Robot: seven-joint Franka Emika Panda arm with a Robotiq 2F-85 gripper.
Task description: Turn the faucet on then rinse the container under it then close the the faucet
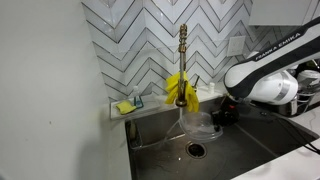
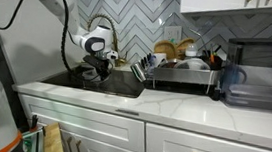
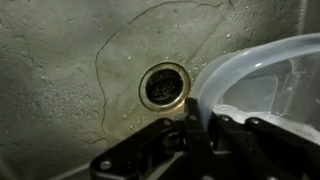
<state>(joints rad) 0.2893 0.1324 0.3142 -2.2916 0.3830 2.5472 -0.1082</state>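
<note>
Wrist view gives you the closest look at the container [image 3: 262, 85]. It is a clear, see-through plastic tub with a rounded corner and a thick pale rim, and it fills the frame from 2 to 5 o'clock. Your dark pincer [image 3: 200, 122] comes in at 6 o'clock, its fingers pressed together on that rim, so the tub is clamped. The round metal drain [image 3: 165, 85] sits at 11 o'clock of the fingertips, just beside the tub's edge. A thin wet film spreads around it on the speckled grey sink [image 3: 55, 70] floor.

In an exterior view the container [image 1: 196, 122] hangs inside the sink [image 1: 150, 130], slightly tilted, with the drain [image 1: 196, 150] at its 6 o'clock and the pincer [image 1: 222, 112] at its 3 o'clock. The faucet [image 1: 183, 45] rises at its 12 o'clock, a slim brass-coloured stem against grey-and-white zigzag tiles [image 1: 135, 30]. A pair of yellow rubber gloves is draped over the faucet's lower part. You cannot tell from these frames whether water is running.

The white arm [image 1: 262, 78] carries white capital lettering that just reads "FRANKA EMIKA". Nothing else shows readable writing.

In an exterior view a dish rack [image 2: 181, 78] loaded with crockery stands on the white countertop [image 2: 173, 108], at 3 o'clock of the pincer [image 2: 96, 72].
</note>
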